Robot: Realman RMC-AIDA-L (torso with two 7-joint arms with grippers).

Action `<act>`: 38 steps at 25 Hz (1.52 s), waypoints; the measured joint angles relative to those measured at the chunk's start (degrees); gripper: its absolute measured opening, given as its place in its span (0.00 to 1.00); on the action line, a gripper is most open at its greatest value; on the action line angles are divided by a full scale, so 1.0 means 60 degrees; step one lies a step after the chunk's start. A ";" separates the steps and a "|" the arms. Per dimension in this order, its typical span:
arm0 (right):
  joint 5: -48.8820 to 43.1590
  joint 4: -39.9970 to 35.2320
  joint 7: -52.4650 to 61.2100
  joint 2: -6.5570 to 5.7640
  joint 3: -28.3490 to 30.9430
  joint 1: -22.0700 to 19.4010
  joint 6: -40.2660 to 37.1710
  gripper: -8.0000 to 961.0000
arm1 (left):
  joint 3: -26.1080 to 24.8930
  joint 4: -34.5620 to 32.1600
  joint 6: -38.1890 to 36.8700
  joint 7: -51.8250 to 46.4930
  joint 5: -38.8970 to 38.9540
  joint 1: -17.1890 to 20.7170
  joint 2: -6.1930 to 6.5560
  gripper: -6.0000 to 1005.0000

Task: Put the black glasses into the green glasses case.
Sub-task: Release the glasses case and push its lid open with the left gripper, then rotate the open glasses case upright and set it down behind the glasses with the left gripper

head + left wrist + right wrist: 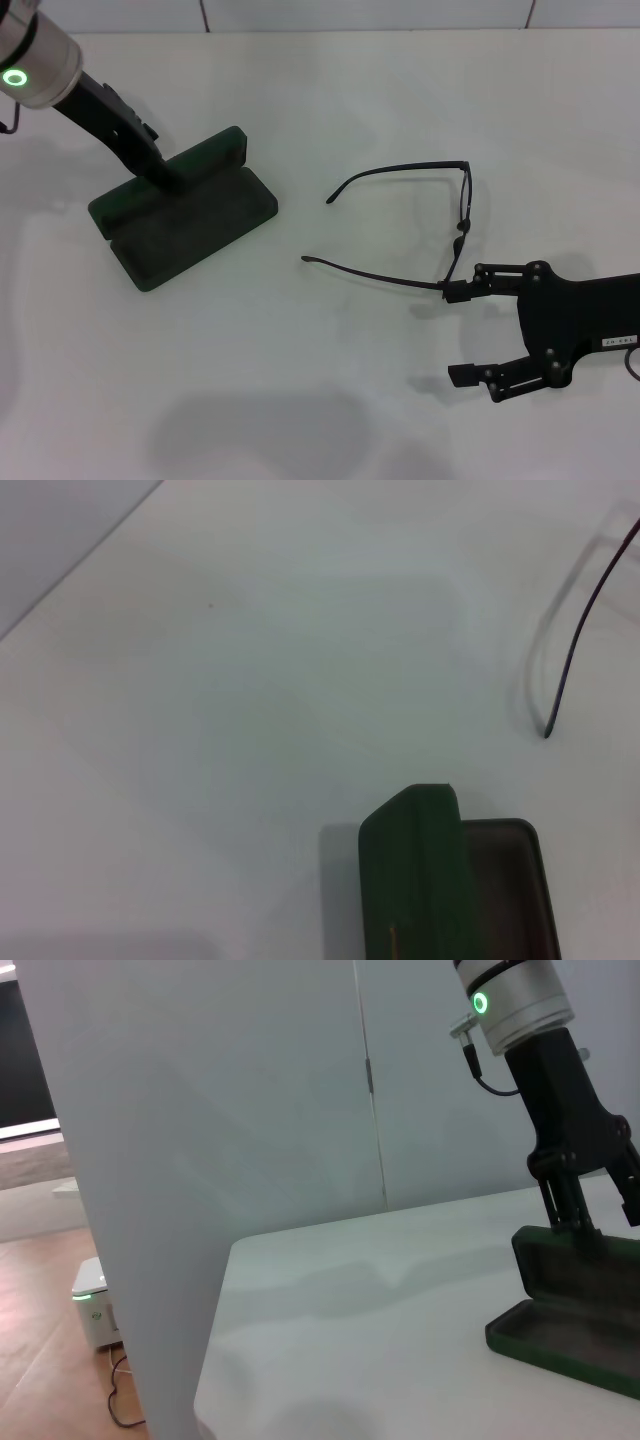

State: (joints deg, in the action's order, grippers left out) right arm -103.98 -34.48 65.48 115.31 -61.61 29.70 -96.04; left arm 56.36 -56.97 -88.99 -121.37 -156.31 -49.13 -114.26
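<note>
Over on the right gripper (pixel 465 332), fingers spread wide by the black glasses (pixel 440 215) hinge, so I'd pinch that temple gently.

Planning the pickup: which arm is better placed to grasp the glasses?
Right. The right gripper is open beside the near hinge corner of the black glasses. The left gripper is at the open green glasses case, with its fingers open by the lid.

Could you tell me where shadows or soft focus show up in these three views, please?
Head view: soft shadows beside the green glasses case and under the black glasses. Left wrist view: the case lid is blurred, and the temple casts a faint shadow. Right wrist view: dim shadows on the table.
</note>
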 joint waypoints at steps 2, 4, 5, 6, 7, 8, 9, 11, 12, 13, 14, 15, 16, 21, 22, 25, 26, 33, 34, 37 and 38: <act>0.0000 0.0011 0.0000 0.0000 0.0000 0.0000 -0.0002 0.92 | 0.0003 0.0068 0.0061 -0.0001 -0.0037 -0.0024 -0.0015 0.88; -0.0001 0.0015 0.0000 0.0001 0.0000 -0.0004 -0.0003 0.92 | 0.0015 0.0125 0.0195 -0.0002 -0.0191 -0.0030 -0.0033 0.88; 0.0000 0.0017 0.0000 0.0001 -0.0001 -0.0007 -0.0003 0.92 | 0.0032 0.0156 0.0287 -0.0002 -0.0294 -0.0022 -0.0055 0.88; -0.0001 0.0019 -0.0001 0.0000 -0.0001 -0.0016 -0.0002 0.92 | 0.0041 0.0168 0.0348 0.0000 -0.0353 -0.0014 -0.0070 0.88; 0.0000 0.0020 0.0000 0.0001 -0.0001 -0.0023 -0.0002 0.92 | 0.0059 0.0180 0.0427 0.0016 -0.0420 0.0006 -0.0097 0.88; 0.0000 0.0020 0.0000 0.0000 0.0000 -0.0042 0.0010 0.92 | 0.0069 0.0183 0.0470 0.0046 -0.0432 0.0023 -0.0118 0.88; 0.0000 0.0020 0.0000 0.0000 0.0000 -0.0042 0.0010 0.92 | 0.0079 0.0192 0.0473 0.0099 -0.0406 0.0040 -0.0125 0.88; 0.0000 0.0034 0.0000 0.0000 0.0000 -0.0050 0.0035 0.92 | 0.0132 0.0216 0.0421 0.0152 -0.0361 0.0045 -0.0126 0.88; 0.0000 0.0039 0.0000 0.0000 0.0000 -0.0055 0.0040 0.92 | 0.0164 0.0219 0.0389 0.0169 -0.0352 0.0044 -0.0131 0.85; 0.0000 0.0040 -0.0001 0.0000 0.0000 -0.0058 0.0042 0.92 | 0.0199 0.0216 0.0366 0.0192 -0.0340 0.0044 -0.0140 0.83; -0.0001 0.0041 -0.0001 0.0000 0.0000 -0.0062 0.0044 0.92 | 0.0206 0.0191 0.0364 0.0195 -0.0332 0.0044 -0.0153 0.81; 0.0000 0.0043 -0.0001 0.0000 0.0000 -0.0066 0.0050 0.92 | 0.0211 0.0151 0.0364 0.0206 -0.0309 0.0048 -0.0169 0.79; 0.0000 0.0044 -0.0001 0.0000 0.0000 -0.0069 0.0058 0.92 | 0.0213 0.0107 0.0365 0.0222 -0.0299 0.0052 -0.0190 0.77; 0.0002 0.0047 -0.0001 0.0000 0.0000 -0.0072 0.0069 0.92 | 0.0219 0.0069 0.0408 0.0227 -0.0297 0.0073 -0.0231 0.65; 0.0002 0.0048 -0.0001 0.0000 0.0000 -0.0072 0.0069 0.92 | 0.0219 0.0064 0.0411 0.0227 -0.0297 0.0075 -0.0237 0.62; 0.0002 0.0048 -0.0001 0.0000 0.0000 -0.0072 0.0070 0.92 | 0.0217 0.0051 0.0422 0.0230 -0.0298 0.0078 -0.0250 0.52; 0.0002 0.0049 -0.0001 0.0000 0.0000 -0.0072 0.0070 0.92 | 0.0216 0.0050 0.0425 0.0233 -0.0302 0.0078 -0.0250 0.46; 0.0002 0.0049 -0.0001 0.0000 0.0000 -0.0072 0.0092 0.92 | 0.0219 -0.0423 0.0224 0.0580 -0.0166 0.0096 -0.0296 0.24; 0.0002 0.0049 -0.0001 0.0000 0.0000 -0.0073 0.0095 0.92 | 0.0225 -0.0590 0.0108 0.0775 -0.0094 0.0117 -0.0322 0.23; 0.0002 0.0048 -0.0001 0.0000 0.0000 -0.0073 0.0099 0.92 | 0.0294 -0.1053 -0.0289 0.1483 0.0276 0.0136 -0.0368 0.22; 0.0002 0.0048 -0.0001 0.0000 0.0001 -0.0073 0.0100 0.92 | 0.0386 -0.1177 -0.0438 0.1823 0.0462 0.0131 -0.0372 0.22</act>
State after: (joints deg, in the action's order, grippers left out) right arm -103.97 -34.19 65.48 115.31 -61.61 29.26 -95.44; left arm 58.67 -64.03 -91.62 -110.43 -153.54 -48.35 -116.49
